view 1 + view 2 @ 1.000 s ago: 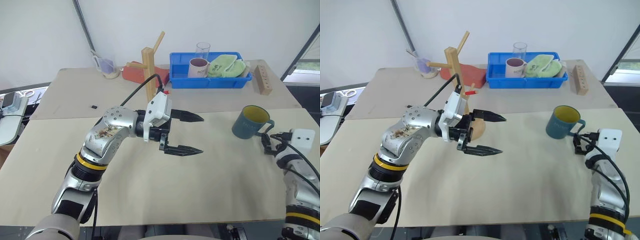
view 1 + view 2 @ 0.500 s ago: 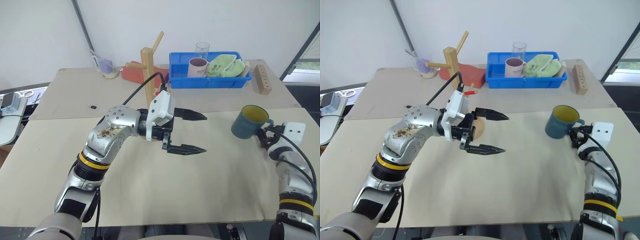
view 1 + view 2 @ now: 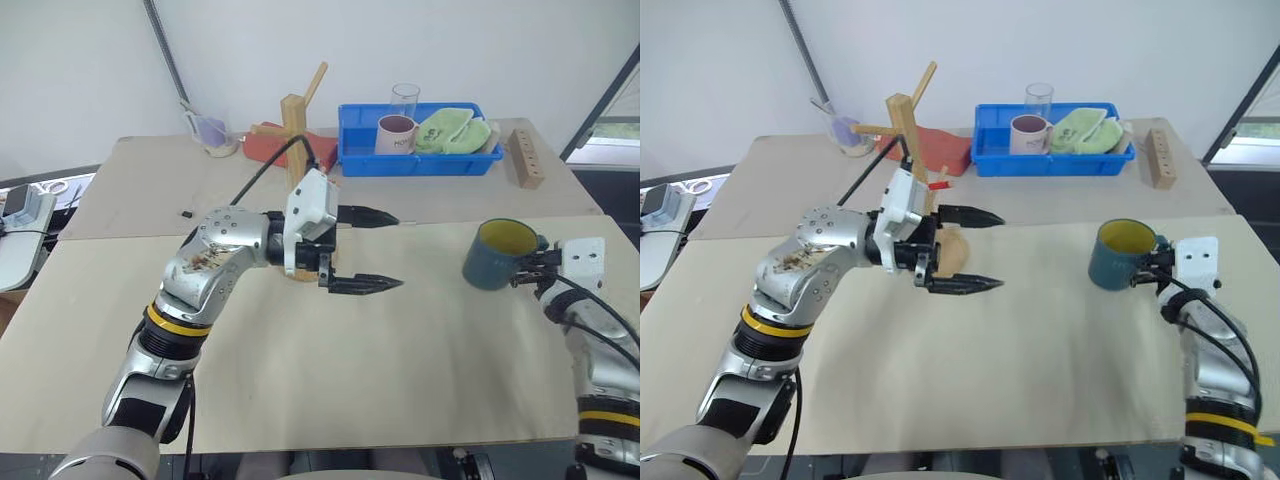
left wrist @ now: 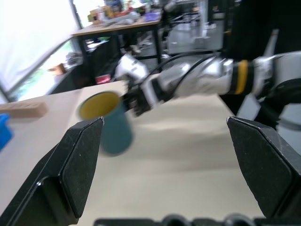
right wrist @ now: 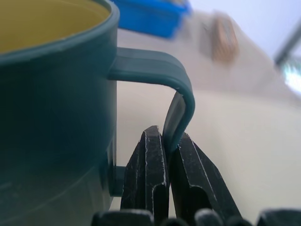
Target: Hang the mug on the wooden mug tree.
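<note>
Right gripper (image 5: 168, 155) clamped on the looped handle of the mug (image 3: 500, 254), held just off the table (image 3: 420, 380) at its right side. Left gripper (image 3: 375, 250) spread wide, empty, mid-table, just in front of the wooden mug tree (image 3: 296, 125).

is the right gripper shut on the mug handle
Yes, shut: the right gripper pinches the mug handle between its two black fingers.
</note>
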